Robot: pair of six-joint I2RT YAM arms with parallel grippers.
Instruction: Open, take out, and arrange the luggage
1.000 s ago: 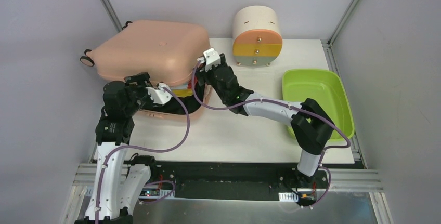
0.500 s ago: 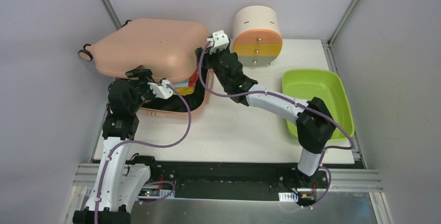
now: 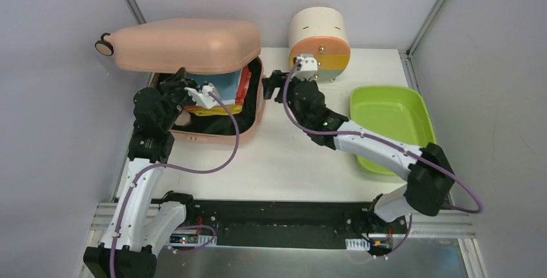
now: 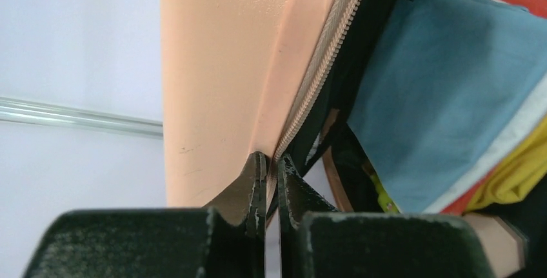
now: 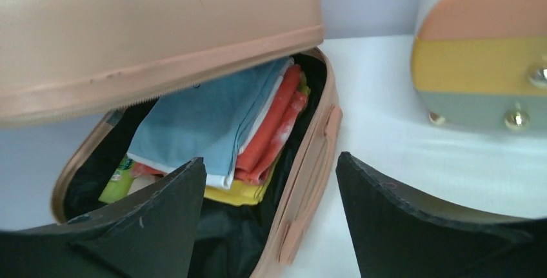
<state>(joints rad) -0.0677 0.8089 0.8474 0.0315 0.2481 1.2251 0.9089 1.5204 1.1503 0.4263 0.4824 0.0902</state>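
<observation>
The peach-pink luggage (image 3: pixel 187 44) lies at the back left with its lid raised steeply, wheels at the left end. Its lower shell (image 3: pixel 216 137) shows black lining and folded clothes: blue (image 5: pixel 206 120), orange (image 5: pixel 274 123) and yellow (image 5: pixel 242 191). My left gripper (image 3: pixel 179 79) is under the lid's front edge, shut on the lid's zipper rim (image 4: pixel 309 78), one finger outside the shell and one inside. My right gripper (image 3: pixel 271 83) is open and holds nothing, just right of the luggage; in its wrist view the gripper (image 5: pixel 268 158) frames the lower shell's side.
A cream cylindrical drawer unit (image 3: pixel 318 46) with orange, yellow and grey drawers stands just behind my right gripper. A lime-green tray (image 3: pixel 390 123) lies at the right. Walls and frame posts close in behind the luggage.
The lid has swung up from partly raised to steeply raised. My left gripper has gone from open to shut on its rim. My right gripper let the lid go and drew back to the right.
</observation>
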